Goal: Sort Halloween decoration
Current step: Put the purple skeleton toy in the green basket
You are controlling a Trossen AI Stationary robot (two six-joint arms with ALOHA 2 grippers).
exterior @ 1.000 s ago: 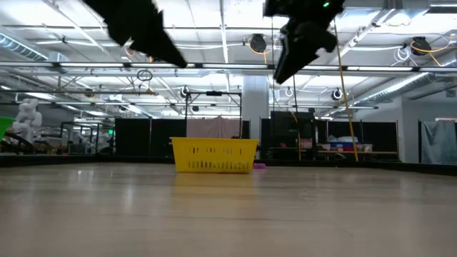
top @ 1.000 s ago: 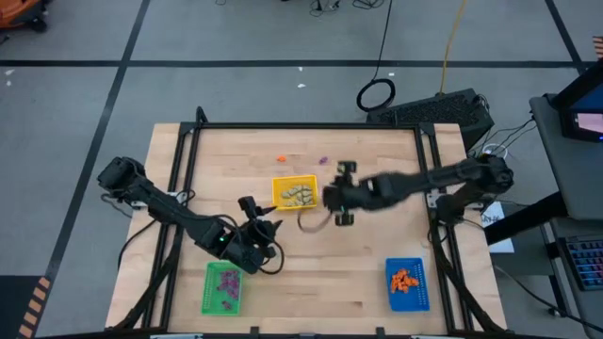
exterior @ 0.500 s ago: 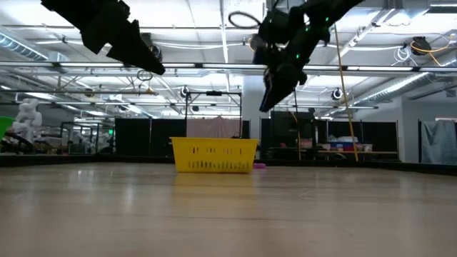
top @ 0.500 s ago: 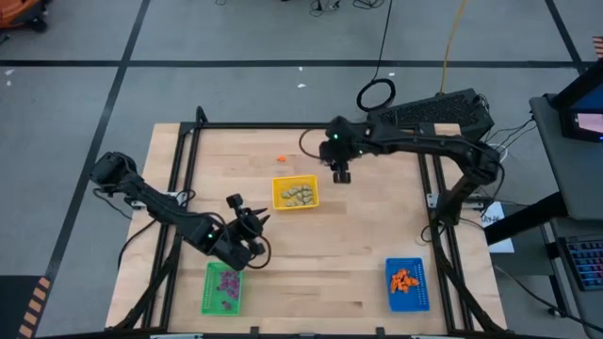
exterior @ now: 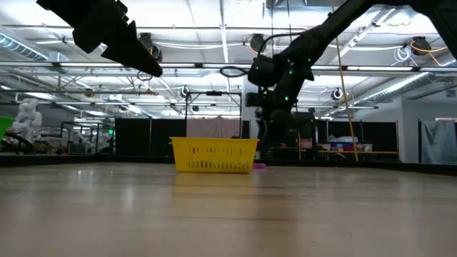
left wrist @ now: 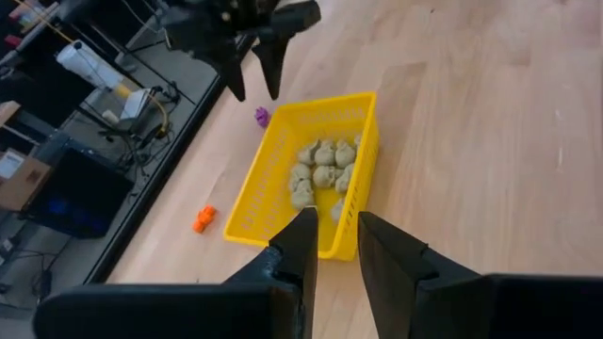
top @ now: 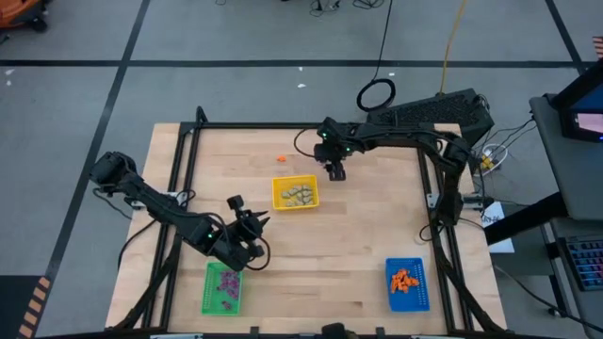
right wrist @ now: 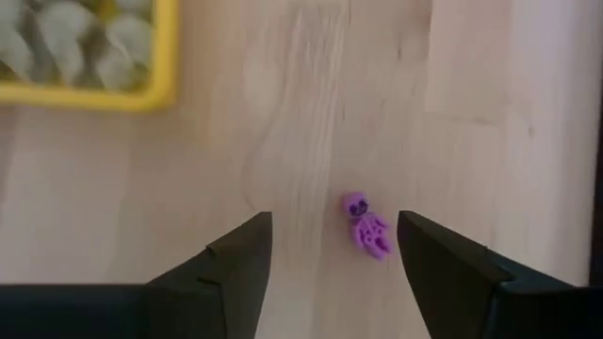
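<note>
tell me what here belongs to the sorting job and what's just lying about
Job: loose purple trinket between the open right gripper fingers, loose orange trinket, beige trinkets in the yellow tray, green tray, blue tray.
Lying about: cable loop on the floor.

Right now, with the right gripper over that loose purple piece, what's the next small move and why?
Probably lower the right gripper straight down and close. Its fingers stand open, with the purple trinket lying on the bare wood between them, beside the yellow tray and not yet touched. The left gripper waits near the green tray.
</note>
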